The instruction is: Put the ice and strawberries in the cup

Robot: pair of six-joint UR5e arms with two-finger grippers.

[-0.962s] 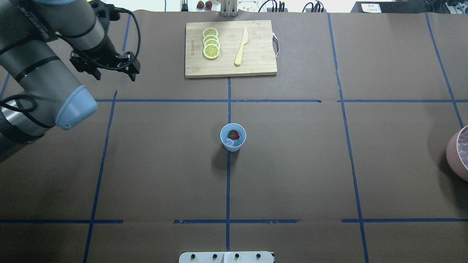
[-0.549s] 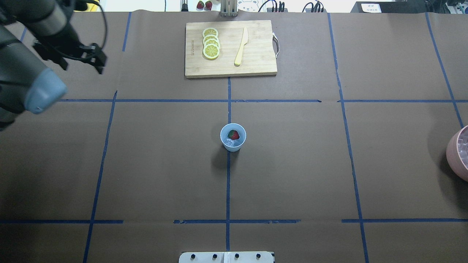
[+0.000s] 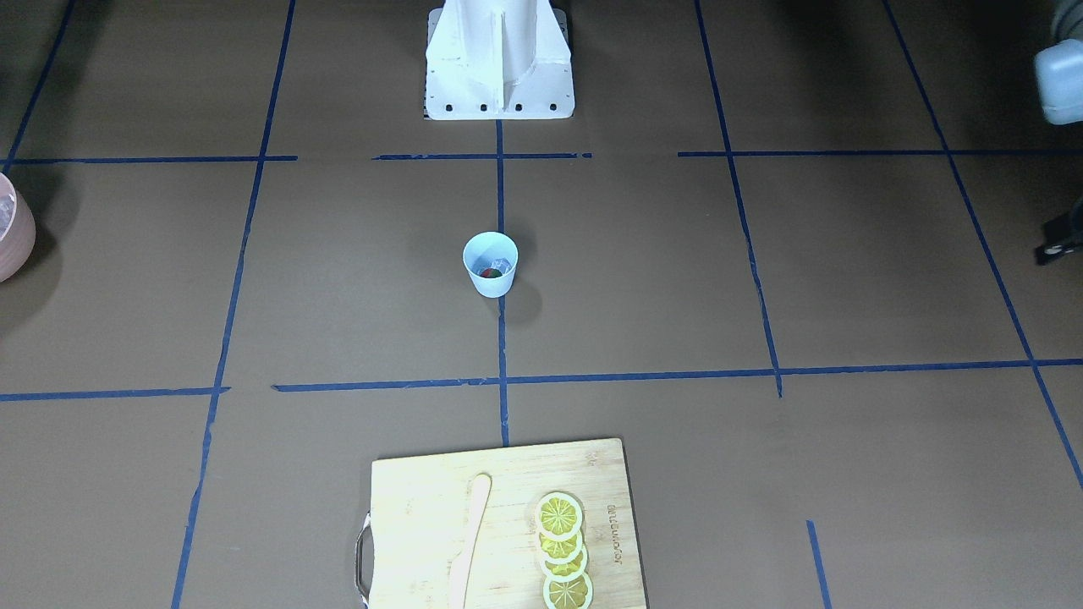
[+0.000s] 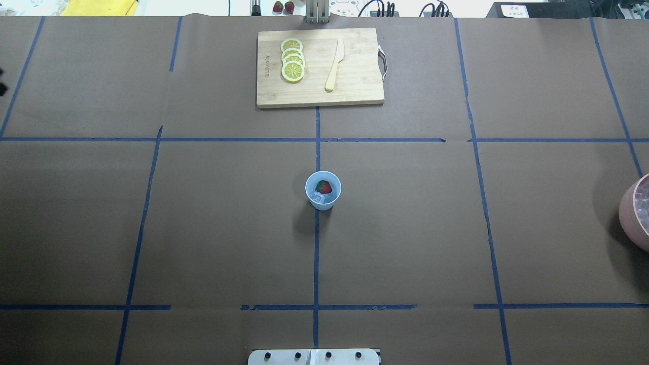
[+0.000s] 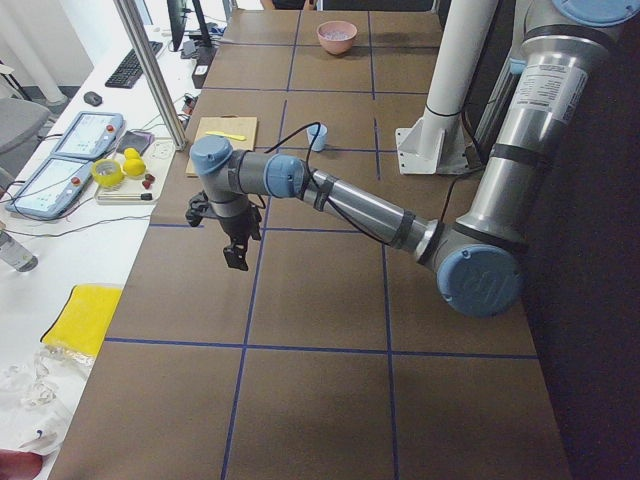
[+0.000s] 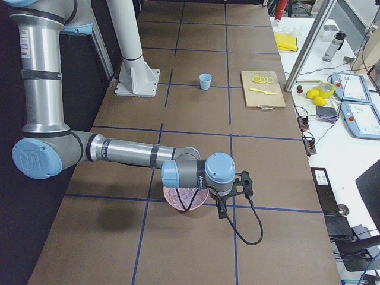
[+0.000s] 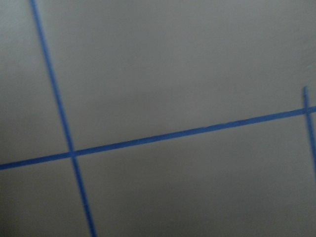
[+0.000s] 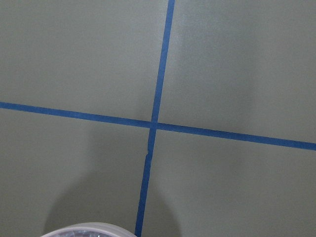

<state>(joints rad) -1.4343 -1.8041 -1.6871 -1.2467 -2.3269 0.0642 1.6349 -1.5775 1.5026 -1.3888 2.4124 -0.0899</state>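
The pale blue cup (image 4: pixel 323 191) stands at the table's centre on a blue tape line. Inside it lie a red strawberry (image 4: pixel 324 187) and clear ice (image 4: pixel 318 199). The cup also shows in the front view (image 3: pixel 491 266), the left side view (image 5: pixel 318 137) and the right side view (image 6: pixel 205 81). My left gripper (image 5: pixel 237 255) hangs over bare table far to the cup's left. My right gripper (image 6: pixel 241 181) hovers beside the pink bowl, far to the cup's right. Both are open. Neither wrist view shows any fingers.
A wooden cutting board (image 4: pixel 355 94) at the far centre carries lemon slices (image 4: pixel 292 60) and a pale knife (image 4: pixel 334 65). A pinkish bowl (image 4: pixel 628 215) with ice stands at the right edge, and its rim shows in the right wrist view (image 8: pixel 89 230). Blue tape lines grid the brown table.
My left arm has swung away to the left and left the overhead view. The cup and its contents have not moved.
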